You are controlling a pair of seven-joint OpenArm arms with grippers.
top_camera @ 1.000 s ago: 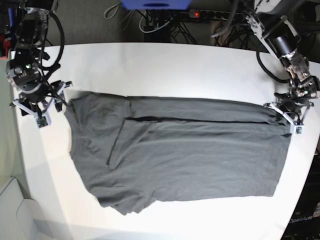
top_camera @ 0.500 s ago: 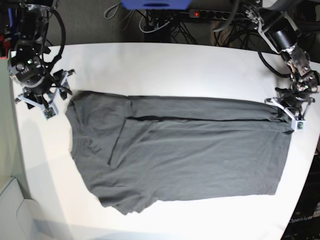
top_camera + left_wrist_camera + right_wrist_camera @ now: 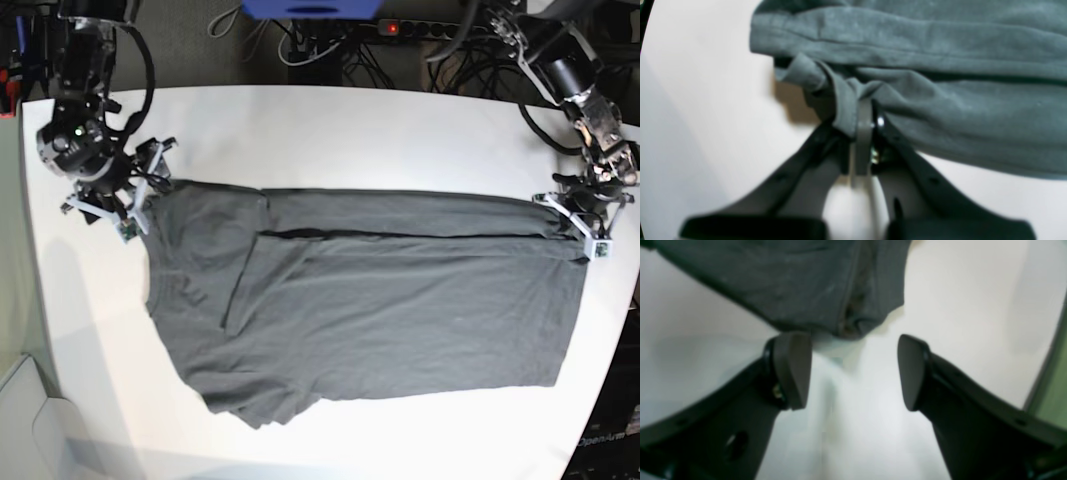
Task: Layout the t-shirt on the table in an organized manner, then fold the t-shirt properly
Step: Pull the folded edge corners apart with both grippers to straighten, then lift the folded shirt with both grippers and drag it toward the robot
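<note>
The dark grey t-shirt (image 3: 380,300) lies spread across the white table (image 3: 330,130), its upper part folded down along a seam. At the shirt's upper right corner my left gripper (image 3: 572,228) is shut on the cloth; the left wrist view shows the fabric (image 3: 940,83) bunched between the closed fingertips of the gripper (image 3: 863,115). My right gripper (image 3: 147,198) stands open at the shirt's upper left corner. In the right wrist view its fingers (image 3: 793,370) stay wide apart just short of the cloth's edge (image 3: 813,290), holding nothing.
A power strip and cables (image 3: 420,30) hang behind the table's far edge, beside a blue object (image 3: 310,8). The table's left edge (image 3: 35,300) runs close to the right arm. A white object (image 3: 30,420) sits at the lower left.
The right arm has moved down and to the right, reaching the shirt's upper left corner with its jaws a little wider. The left gripper keeps its hold on the cloth.
</note>
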